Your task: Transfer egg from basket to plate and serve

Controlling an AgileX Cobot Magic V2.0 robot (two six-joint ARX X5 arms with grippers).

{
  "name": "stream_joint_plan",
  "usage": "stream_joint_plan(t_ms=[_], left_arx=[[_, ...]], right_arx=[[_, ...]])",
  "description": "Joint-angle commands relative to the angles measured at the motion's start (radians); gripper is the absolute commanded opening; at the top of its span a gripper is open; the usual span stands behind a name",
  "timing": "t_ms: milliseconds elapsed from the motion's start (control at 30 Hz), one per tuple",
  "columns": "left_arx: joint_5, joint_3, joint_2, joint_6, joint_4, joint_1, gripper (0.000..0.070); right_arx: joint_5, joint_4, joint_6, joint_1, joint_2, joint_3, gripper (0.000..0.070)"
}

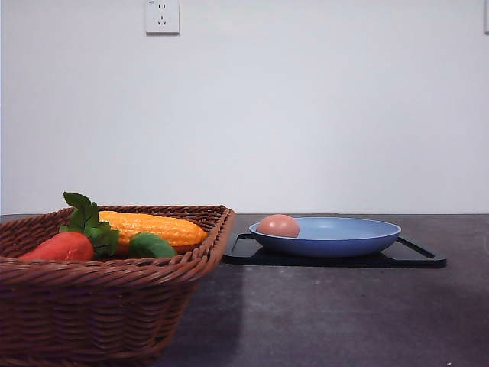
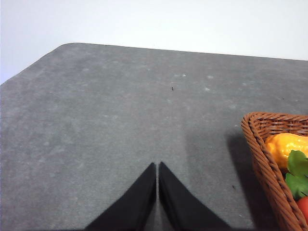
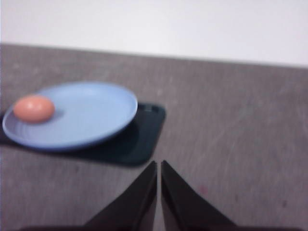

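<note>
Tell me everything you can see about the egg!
The egg is small, smooth and pinkish-tan, an oval with a matte look and no crack that shows. It lies on its side on the blue plate, close to the rim on the side nearest the basket. The plate sits on a black tray. Only the plate touches the egg; the right tool is shut and well away from it.

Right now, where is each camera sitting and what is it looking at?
Front view: low at table height, facing the wall, seeing the basket and the egg on the plate.
Left wrist view: above the table, over the shut left tool, basket corner beside.
Right wrist view: over the shut right tool, toward egg and plate.
Front and right wrist views share egg and plate.
</note>
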Motion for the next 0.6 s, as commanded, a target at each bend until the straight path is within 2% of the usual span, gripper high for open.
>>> stream_joint_plan(t_ms=[0,567], left_arx=[[0.000,-0.026,-0.002,0.002,-0.007,0.003,0.0000],[0.000,-0.026,-0.002,0.001,-0.007,0.003,0.0000]], right_arx=[[0.001,-0.007,0.023,-0.001,-0.001,-0.006,0.0000],[0.004,0.007,0.027,-0.001,-0.001,-0.006,0.0000]])
